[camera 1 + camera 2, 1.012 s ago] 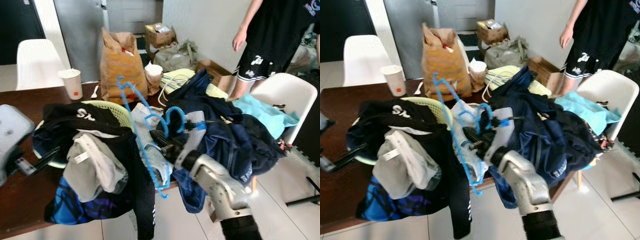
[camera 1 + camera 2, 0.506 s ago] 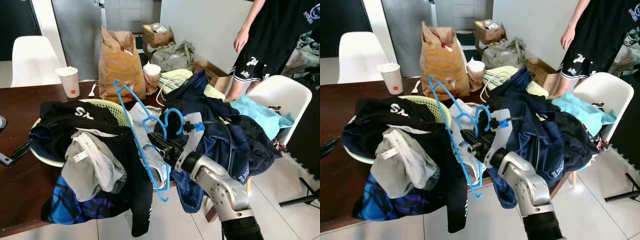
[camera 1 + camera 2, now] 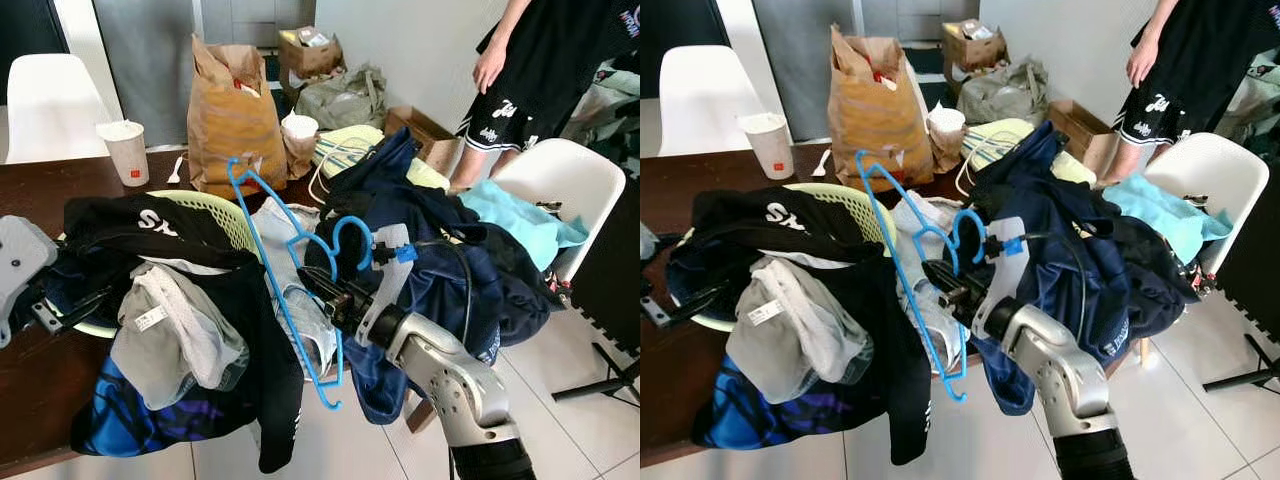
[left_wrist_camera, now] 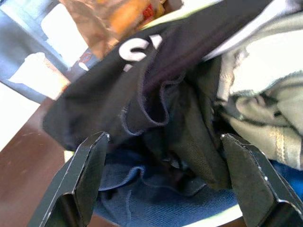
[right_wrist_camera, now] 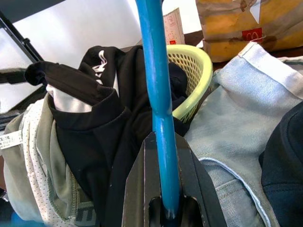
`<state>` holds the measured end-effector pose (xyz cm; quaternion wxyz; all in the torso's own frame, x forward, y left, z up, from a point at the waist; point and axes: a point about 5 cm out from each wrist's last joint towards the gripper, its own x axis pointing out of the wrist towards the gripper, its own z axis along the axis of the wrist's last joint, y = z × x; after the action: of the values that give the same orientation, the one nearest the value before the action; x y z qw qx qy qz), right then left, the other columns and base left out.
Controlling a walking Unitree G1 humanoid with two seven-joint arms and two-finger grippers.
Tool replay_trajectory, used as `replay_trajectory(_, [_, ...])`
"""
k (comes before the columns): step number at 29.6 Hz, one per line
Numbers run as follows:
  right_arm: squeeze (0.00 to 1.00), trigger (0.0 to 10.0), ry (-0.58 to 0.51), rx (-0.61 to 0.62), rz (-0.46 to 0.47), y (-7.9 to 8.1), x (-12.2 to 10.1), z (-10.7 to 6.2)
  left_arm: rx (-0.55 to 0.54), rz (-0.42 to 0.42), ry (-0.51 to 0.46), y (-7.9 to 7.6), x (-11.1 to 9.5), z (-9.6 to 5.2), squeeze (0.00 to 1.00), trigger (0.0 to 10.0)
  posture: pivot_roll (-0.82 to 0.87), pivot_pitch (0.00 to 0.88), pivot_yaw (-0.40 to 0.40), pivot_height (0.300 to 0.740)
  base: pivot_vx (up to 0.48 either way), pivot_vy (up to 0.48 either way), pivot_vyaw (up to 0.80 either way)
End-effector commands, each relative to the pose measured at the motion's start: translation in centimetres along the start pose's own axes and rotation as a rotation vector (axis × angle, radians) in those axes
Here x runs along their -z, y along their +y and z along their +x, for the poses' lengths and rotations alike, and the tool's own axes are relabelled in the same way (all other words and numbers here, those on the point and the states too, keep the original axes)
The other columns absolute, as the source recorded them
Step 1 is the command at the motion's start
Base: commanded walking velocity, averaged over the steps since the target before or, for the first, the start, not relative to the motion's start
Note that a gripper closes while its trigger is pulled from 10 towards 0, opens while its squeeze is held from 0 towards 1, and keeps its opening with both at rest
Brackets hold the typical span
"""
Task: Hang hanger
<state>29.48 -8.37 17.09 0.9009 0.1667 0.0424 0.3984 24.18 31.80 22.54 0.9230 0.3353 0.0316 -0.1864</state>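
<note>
Blue hanger (image 3: 283, 268) is clamped between the right gripper (image 3: 322, 287) jaws, lifted clear for hanging; left gripper (image 4: 163, 177), at nine o'clock, is held apart over laundry basket (image 3: 232, 222).

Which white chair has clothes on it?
The white chair on the robot's right, beside the person, holds turquoise cloth. The other white chair, behind the table's far left, shows none.
</note>
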Motion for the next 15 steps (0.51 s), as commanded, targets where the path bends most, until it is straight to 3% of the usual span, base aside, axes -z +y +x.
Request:
replay_trajectory(1, [0.0, 10.0, -0.01, 0.015, 0.001, -0.2, -0.4, -0.6, 0.014, 0.046, 0.005, 0.0, 0.3, 0.4, 0.0, 10.0, -0.05, 0.078, -0.078, 0.74, 0.0, 0.0, 0.0])
replay_trajectory(7, [0.0, 10.0, -0.009, 0.016, 0.002, -0.2, -0.4, -0.7, -0.036, 0.104, -0.016, 0.7, 0.1, 1.1, 0.0, 10.0, -0.06, 0.081, -0.077, 0.74, 0.0, 0.0, 0.0])
replay_trajectory(10, [0.0, 10.0, -0.009, 0.021, 0.003, -0.1, -0.4, -0.9, -0.054, 0.142, -0.074, 0.8, -0.7, 1.9, 0.0, 10.0, -0.08, 0.08, -0.066, 0.74, 0.0, 0.0, 0.0])
replay_trajectory(15, [0.0, 10.0, -0.011, 0.025, 0.004, 0.0, -0.4, -1.1, -0.045, 0.15, -0.114, 0.7, -1.5, 2.6, 0.0, 10.0, -0.08, 0.081, -0.063, 0.74, 0.0, 0.0, 0.0])
